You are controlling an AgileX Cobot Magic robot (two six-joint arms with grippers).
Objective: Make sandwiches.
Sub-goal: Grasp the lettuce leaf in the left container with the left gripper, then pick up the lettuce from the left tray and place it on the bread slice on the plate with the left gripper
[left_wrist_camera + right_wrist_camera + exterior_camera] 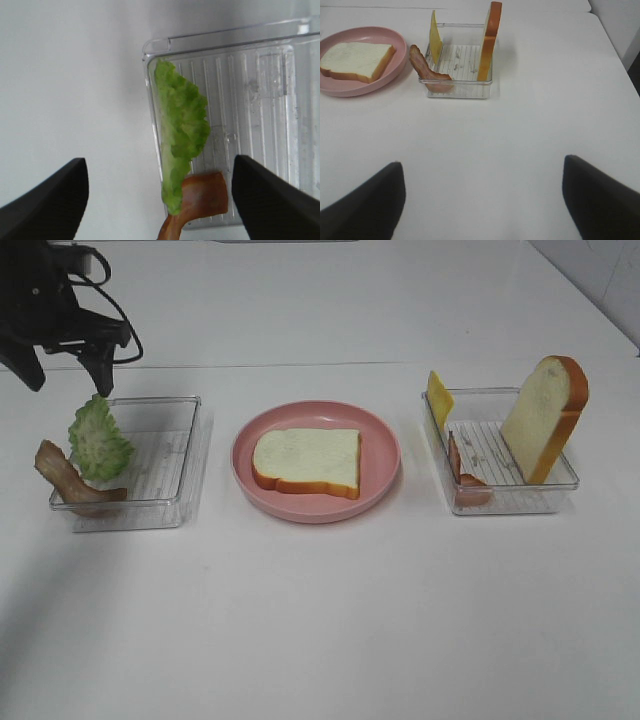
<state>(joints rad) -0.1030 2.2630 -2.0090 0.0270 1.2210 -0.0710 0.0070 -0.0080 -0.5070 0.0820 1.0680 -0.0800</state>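
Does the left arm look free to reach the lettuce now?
Probably yes: its fingers stand open over the lettuce, nothing covers it; only bacon touches one end and the tray wall runs close.

**A black robot body, matt and plain**

From the high camera the left arm [45, 310] shows as a bulky black mass made of angular blocks. Thin black cables [107, 270] loop out from it and go back in, and it ends in two short dark prongs. In its own wrist camera the left jaws are two matt black wedges, broad at the base and narrower toward the tip, with smooth, slightly rounded edges. The right jaws look the same in the right wrist camera: two plain black wedges. The surfaces are too dark to tell any screws or markings.
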